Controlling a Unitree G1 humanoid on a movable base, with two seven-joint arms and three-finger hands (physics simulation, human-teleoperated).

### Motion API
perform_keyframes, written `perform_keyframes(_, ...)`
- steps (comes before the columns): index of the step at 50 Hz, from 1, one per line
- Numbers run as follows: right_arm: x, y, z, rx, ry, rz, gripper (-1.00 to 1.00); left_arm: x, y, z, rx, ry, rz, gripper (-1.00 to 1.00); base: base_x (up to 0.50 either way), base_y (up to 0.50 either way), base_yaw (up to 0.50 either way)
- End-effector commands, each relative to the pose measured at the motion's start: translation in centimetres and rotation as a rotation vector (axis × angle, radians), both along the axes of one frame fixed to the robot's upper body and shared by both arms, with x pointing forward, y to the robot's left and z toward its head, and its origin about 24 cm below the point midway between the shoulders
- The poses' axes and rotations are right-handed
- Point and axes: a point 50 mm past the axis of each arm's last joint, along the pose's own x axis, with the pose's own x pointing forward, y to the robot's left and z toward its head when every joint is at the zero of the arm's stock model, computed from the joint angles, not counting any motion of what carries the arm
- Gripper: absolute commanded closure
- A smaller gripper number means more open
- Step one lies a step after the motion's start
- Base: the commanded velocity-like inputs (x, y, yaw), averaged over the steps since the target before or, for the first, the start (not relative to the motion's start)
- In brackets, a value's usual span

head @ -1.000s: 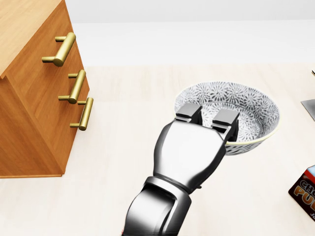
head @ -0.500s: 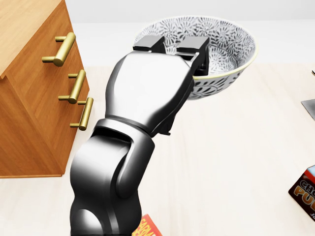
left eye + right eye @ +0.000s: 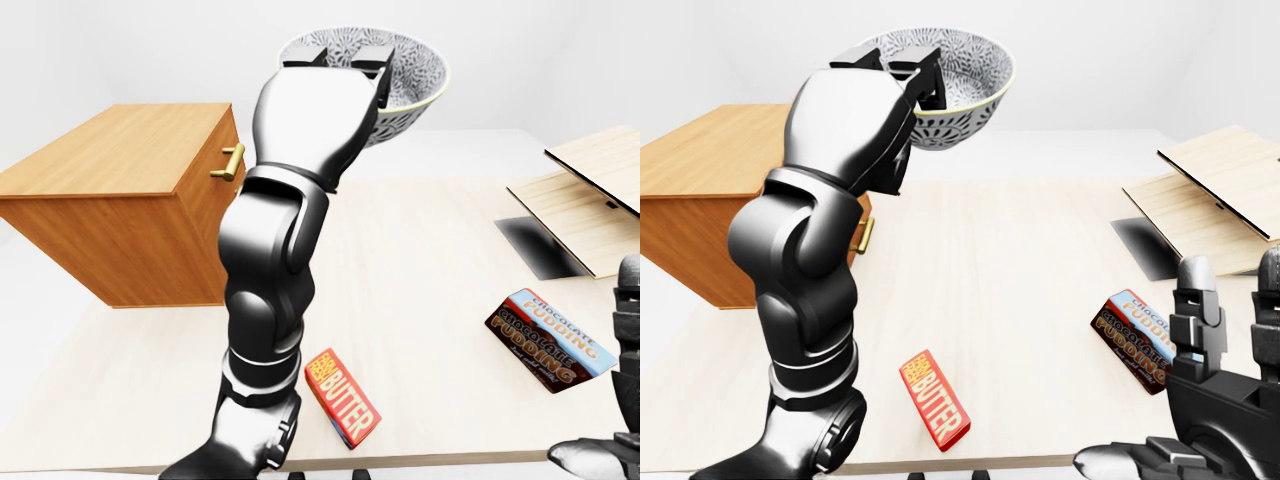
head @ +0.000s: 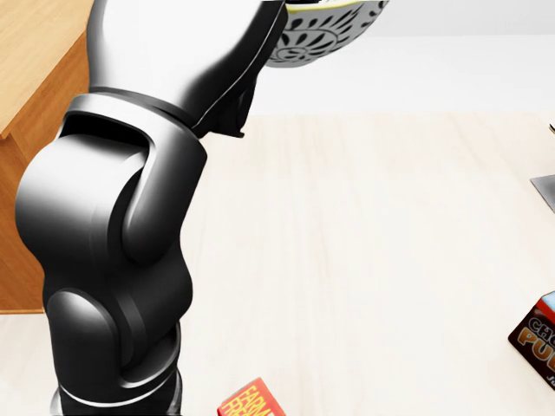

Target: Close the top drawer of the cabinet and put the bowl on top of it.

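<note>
Here the left hand (image 3: 905,70) is held high over the far left part of the table (image 3: 1030,250), its fingers (image 3: 880,55) clamped over the near rim of the bowl (image 3: 975,70). The patterned bowl hangs in the air, roughly upright and touching no surface. It sits higher than the top of the wooden cabinet (image 3: 110,190) and just to the right of it, not on it. The raised arm hides most of the cabinet's drawer face, and only one brass handle (image 3: 233,160) shows beside it, so whether the top drawer is flush cannot be told. Near the table's near edge lies a butter box (image 3: 935,400), and to its right a chocolate pudding box (image 3: 1140,340). The right hand (image 3: 1215,395) rests low at the near right, fingers spread upright, holding nothing
</note>
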Motion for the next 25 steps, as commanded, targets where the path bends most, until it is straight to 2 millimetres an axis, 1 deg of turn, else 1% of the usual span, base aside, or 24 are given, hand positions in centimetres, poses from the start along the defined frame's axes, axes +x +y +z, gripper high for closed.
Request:
perform_keyframes(1, 0.3, 0.4, -0.3, -0.006, 0.017, 0.014, -1.0, 0.7, 1.6, 1.9, 0.014, -0.051, 0.032, 1.0, 0.0, 0.0, 0.0)
perform_keyframes(6, 0.2, 0.4, -0.3, -0.005, 0.019, 0.018, -1.0, 1.6, 2.7, 2.7, 0.026, -0.046, 0.049, 1.0, 0.0, 0.0, 0.0)
perform_keyframes(7, 0.2, 0.5, -0.3, -0.005, 0.019, 0.018, -1.0, 1.7, 2.7, 2.7, 0.032, -0.046, 0.046, 1.0, 0.0, 0.0, 0.0)
perform_keyframes(8, 0.3, 0.5, -0.3, -0.006, 0.021, 0.019, -1.0, 2.0, 3.4, 3.1, 0.026, -0.042, 0.057, 1.0, 0.0, 0.0, 0.0)
perform_keyframes(15, 0.3, 0.7, -0.4, -0.007, 0.025, 0.022, -1.0, 2.4, 5.0, 4.4, 0.043, -0.064, 0.087, 1.0, 0.0, 0.0, 0.0)
perform_keyframes(19, 0.2, 0.6, -0.4, -0.006, 0.027, 0.023, -1.0, 2.5, 5.7, 4.2, 0.055, -0.06, 0.106, 1.0, 0.0, 0.0, 0.0)
perform_keyframes(21, 0.2, 0.6, -0.4, -0.004, 0.027, 0.024, -1.0, 2.6, 6.4, 4.1, 0.062, -0.06, 0.136, 1.0, 0.0, 0.0, 0.0)
perform_keyframes(25, 0.2, 0.7, -0.5, -0.001, 0.04, 0.029, -1.0, 2.5, 7.4, 4.3, 0.063, -0.07, 0.167, 1.0, 0.0, 0.0, 0.0)
